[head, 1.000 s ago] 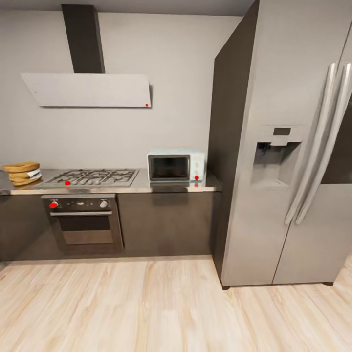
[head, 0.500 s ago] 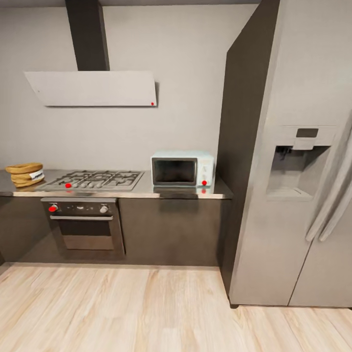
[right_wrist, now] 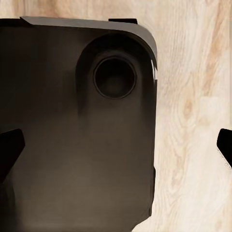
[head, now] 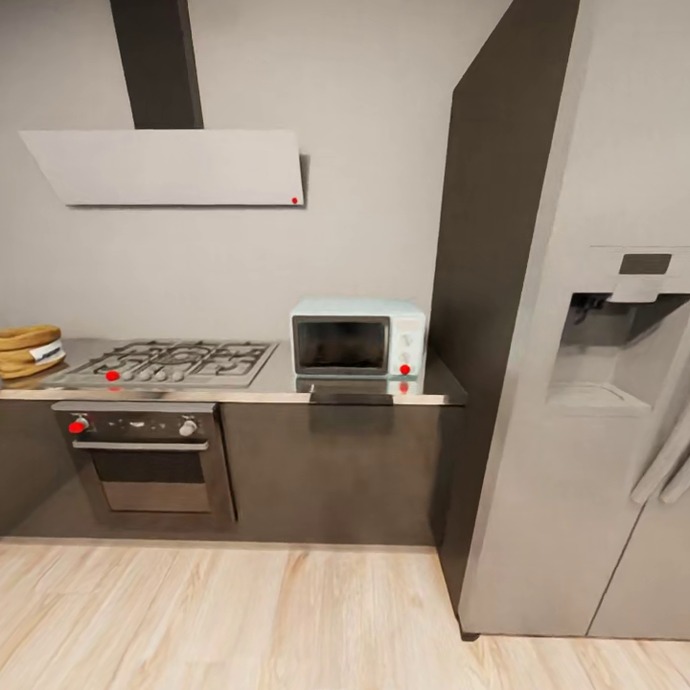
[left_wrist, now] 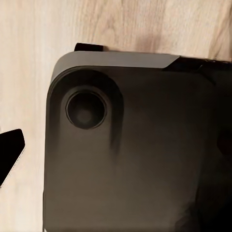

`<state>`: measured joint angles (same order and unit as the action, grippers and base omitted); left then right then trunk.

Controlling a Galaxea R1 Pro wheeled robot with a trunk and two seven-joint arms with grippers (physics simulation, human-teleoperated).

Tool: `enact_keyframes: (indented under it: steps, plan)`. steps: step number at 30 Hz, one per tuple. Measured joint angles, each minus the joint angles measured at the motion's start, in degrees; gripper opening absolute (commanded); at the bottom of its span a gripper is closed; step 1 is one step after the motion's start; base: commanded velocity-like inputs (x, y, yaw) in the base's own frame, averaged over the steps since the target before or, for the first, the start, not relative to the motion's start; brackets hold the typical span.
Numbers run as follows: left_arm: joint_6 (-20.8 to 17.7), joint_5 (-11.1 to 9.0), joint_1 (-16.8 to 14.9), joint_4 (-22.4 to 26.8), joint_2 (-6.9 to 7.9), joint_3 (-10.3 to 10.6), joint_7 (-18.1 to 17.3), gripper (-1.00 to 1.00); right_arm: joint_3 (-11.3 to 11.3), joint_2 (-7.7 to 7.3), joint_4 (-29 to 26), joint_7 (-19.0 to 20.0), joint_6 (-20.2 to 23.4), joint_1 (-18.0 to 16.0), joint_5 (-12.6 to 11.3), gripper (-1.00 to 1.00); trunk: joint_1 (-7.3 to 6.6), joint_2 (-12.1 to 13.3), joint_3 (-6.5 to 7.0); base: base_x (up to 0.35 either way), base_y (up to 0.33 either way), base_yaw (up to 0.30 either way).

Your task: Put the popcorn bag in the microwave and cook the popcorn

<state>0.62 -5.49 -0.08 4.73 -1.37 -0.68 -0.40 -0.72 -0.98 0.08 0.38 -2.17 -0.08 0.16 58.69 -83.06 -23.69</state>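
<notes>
The popcorn bag [head: 27, 350] lies at the far left end of the surface [head: 278, 381], beside the gas hob [head: 163, 362] and well apart from the closed microwave [head: 358, 337], which stands at the right end next to the refrigerator [head: 585, 316]. Both wrist views look down on the robot's dark base [left_wrist: 130, 150] over the wood floor [left_wrist: 29, 72]. The right tool [right_wrist: 118, 145] shows dark fingertips [right_wrist: 9, 147] spread wide apart; both left fingertips show too, spread wide apart, the right one faint against the dark base.
</notes>
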Motion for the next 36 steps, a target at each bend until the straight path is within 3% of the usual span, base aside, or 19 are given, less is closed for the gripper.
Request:
enact_keyframes:
  steps: [22, 36]
  plan:
    - [0.0, 0.1, 0.0, 0.0, -0.10, 0.0, 0.0, 1.00, 0.0, -0.01, 0.0, 0.0, 0.0, 0.0, 0.0, 1.00, 0.00, 0.0, 0.00, 0.321, 0.006, 0.000]
    - [0.0, 0.1, 0.0, 0.0, -0.11, 0.0, 0.0, 1.00, 0.0, -0.04, 0.0, 0.0, 0.0, 0.0, 0.0, 1.00, 0.01, 0.0, 0.00, 0.284, 0.177, 0.000]
